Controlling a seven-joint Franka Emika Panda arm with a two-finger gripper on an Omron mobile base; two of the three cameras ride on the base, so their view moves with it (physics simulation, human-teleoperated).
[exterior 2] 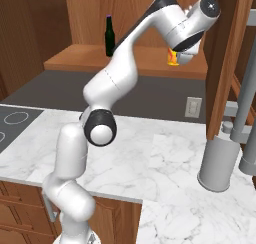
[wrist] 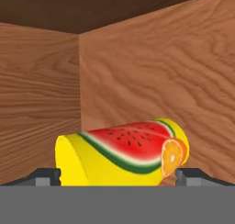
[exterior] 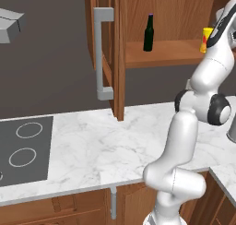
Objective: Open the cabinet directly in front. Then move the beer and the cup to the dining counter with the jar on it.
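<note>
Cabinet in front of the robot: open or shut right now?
Open. The cabinet door is swung out edge-on, and the beer and cup stand exposed on its shelf.

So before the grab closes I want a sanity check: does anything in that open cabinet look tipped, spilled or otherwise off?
Nothing stands out. The beer stands upright on the cabinet shelf, and the cup stands apart from it, with no spill. The cup looks sideways in the hand view, probably because the hand is rolled.
</note>
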